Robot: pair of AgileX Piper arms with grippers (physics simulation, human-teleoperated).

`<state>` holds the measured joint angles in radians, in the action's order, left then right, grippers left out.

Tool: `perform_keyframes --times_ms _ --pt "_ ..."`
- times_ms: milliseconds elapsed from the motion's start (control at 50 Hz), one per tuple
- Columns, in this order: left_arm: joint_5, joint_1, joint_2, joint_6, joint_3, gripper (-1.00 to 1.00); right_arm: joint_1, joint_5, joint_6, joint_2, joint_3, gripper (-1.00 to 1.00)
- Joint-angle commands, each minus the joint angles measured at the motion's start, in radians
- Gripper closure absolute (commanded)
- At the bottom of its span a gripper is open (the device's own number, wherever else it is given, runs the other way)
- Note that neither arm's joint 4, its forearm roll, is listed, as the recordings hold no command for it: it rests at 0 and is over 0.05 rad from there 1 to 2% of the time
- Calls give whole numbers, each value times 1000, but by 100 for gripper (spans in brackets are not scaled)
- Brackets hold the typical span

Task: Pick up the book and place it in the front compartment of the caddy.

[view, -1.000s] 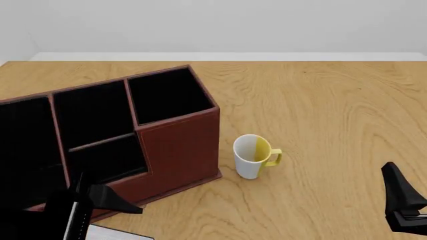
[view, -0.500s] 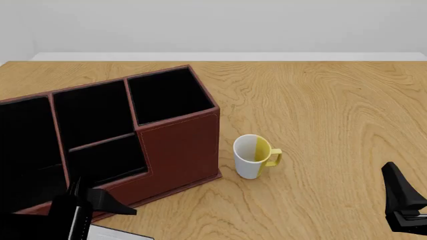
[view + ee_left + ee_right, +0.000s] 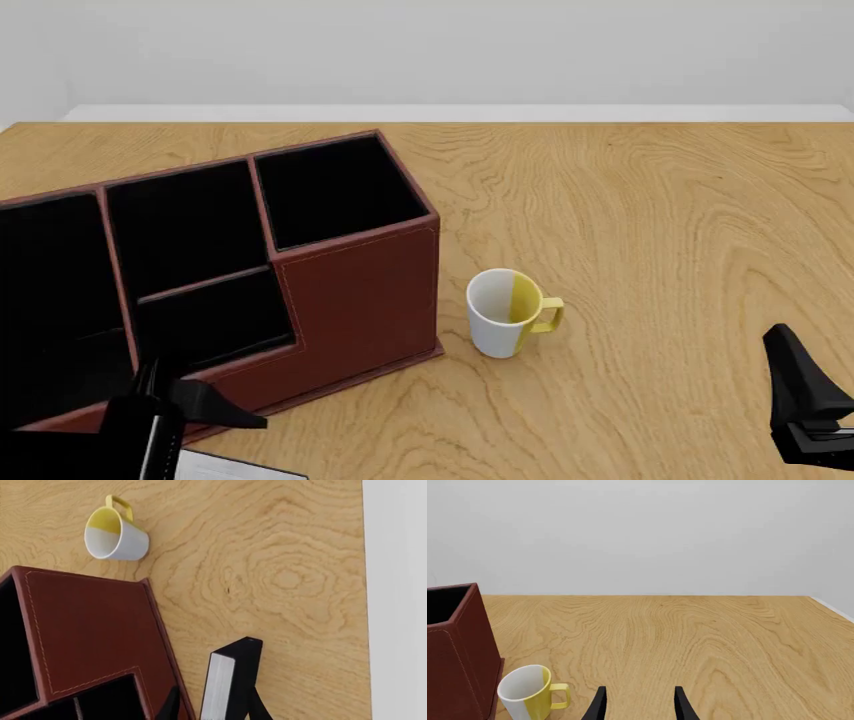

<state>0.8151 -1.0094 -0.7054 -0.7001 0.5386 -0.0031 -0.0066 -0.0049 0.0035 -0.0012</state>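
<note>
Caddy (image 3: 267, 270) is my landmark here: a reddish-brown box with pale stitching and black insides, standing on the wooden table (image 3: 641, 220) and filling the left of the front view, its tall compartments at the back and a lower one at the front.

My left gripper (image 3: 210, 707) sits just in front of the caddy's low front wall, at the bottom edge of the front view. In my left wrist view the book (image 3: 230, 680) stands on edge between my two dark fingers (image 3: 167, 707), its pale page side turned toward the caddy and its dark cover on the far side, and my left tool is open around it. The book is just beside the caddy's front corner, outside every compartment (whether it touches the leather I cannot tell). A pale flat sliver also shows at the very bottom of the front view beside my left arm; I cannot tell what it is.

To the right of the caddy, near its right wall but apart from it, a white-and-yellow mug (image 3: 507, 312) stands upright with its yellow handle pointing away from the caddy.

Further right, well apart from caddy and mug, my right gripper (image 3: 636, 705) hangs above bare wood, its two fingers spread with nothing between them.
</note>
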Motion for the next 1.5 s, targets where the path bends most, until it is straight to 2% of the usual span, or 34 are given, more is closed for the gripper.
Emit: perform_keyframes --times_ms 20,900,1500 --pt "-14 23 2 -10 -17 -100 0 0 0 0 0 -100" --pt "-85 4 -23 49 -71 -100 0 0 0 0 0 -100" --pt "-111 21 -27 56 -101 -100 0 0 0 0 0 -100"
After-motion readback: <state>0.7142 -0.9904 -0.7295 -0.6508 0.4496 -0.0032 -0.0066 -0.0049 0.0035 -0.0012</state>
